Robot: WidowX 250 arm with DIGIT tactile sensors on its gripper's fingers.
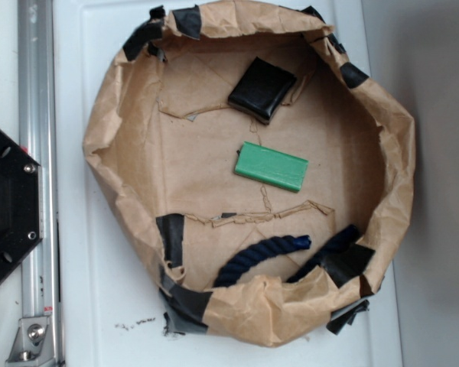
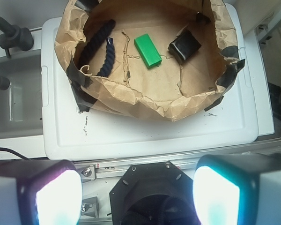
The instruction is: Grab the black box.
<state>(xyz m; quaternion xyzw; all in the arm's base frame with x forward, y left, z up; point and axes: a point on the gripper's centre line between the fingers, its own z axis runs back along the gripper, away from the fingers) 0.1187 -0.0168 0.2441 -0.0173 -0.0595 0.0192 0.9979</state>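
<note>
A white tray [image 1: 99,290] is lying on the work surface and is carrying a wide bowl of crumpled brown paper [image 1: 111,153], whose rim is being held in shape by black tape patches [image 1: 170,237]. Inside the bowl, three things are resting on the paper floor. A dark blue rope [image 1: 252,260] is curving along the wall on one side. The green block [image 1: 271,167] is lying flat near the middle. The black box [image 1: 262,89] is sitting beyond the green block, on the side opposite to the rope, near the paper wall and slightly apart from the green block.

In the wrist view, the gripper [image 2: 138,192] is hanging outside the bowl, well apart from the black box [image 2: 184,45]. Its two fingers [image 2: 215,192] are standing wide apart with nothing between them, above the black robot base [image 2: 150,197].
</note>
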